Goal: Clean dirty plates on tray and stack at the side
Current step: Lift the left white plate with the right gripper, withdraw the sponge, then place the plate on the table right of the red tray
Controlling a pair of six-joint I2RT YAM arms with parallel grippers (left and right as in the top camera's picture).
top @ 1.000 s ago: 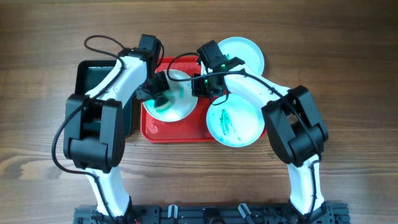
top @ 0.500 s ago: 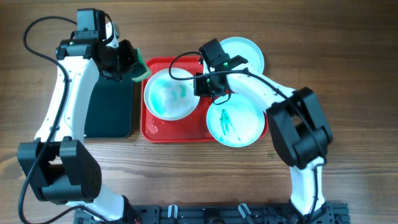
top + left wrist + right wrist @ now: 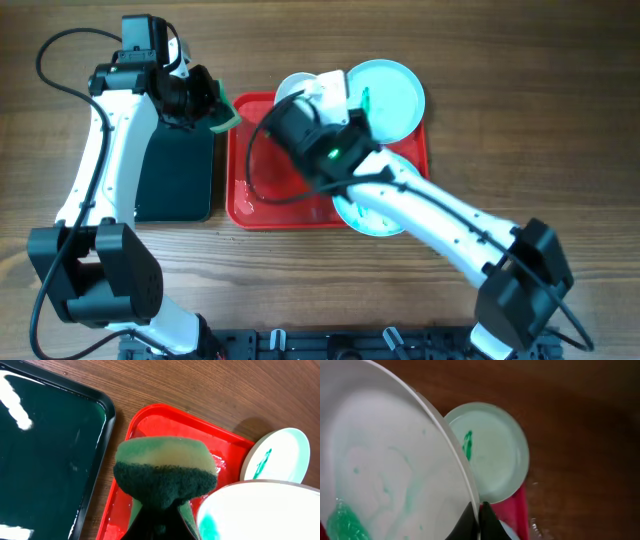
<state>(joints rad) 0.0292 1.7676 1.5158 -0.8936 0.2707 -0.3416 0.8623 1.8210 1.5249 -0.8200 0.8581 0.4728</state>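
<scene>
While right end effector (image 3: 479,512) grips its rim, plate (image 3: 385,460) overhangs tray (image 3: 262,205).

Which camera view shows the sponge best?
The left wrist view: the sponge fills the middle, with its yellow-green top and dark scouring layer both visible. Overhead shows only a small green corner of it. The right wrist view does not show it.
</scene>
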